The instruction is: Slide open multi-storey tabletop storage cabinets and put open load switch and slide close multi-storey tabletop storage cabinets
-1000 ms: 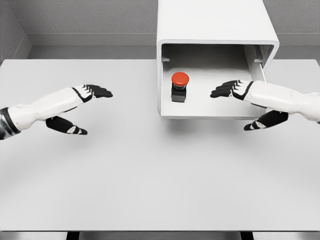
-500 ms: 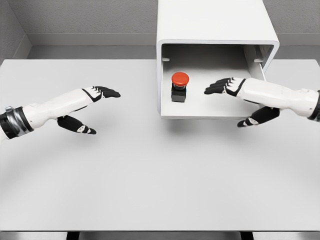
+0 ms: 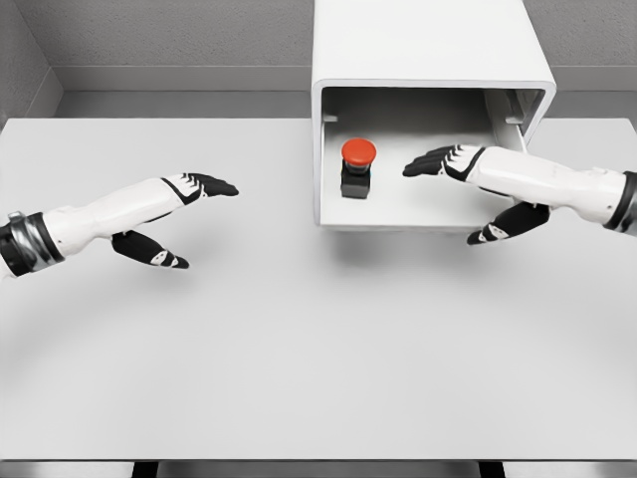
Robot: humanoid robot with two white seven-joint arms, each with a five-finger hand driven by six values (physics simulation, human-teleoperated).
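Fingers of the right hand [image 3: 450,165]: extended, loosely apart, gripping nothing, reaching over the pulled-out white drawer tray [image 3: 418,214]; thumb hangs below the tray's front lip. Fingers of the left hand [image 3: 189,199]: likewise straight and relaxed, hovering over open tabletop well left of the drawer. Red-capped switch on a black base [image 3: 358,169]: upright on the tray, near its left wall, just beside the right fingertips; contact apparently none, hard to confirm. White boxy tabletop storage cabinet [image 3: 428,45]: at the far edge of the flat white table [image 3: 318,349]; front half unoccupied.
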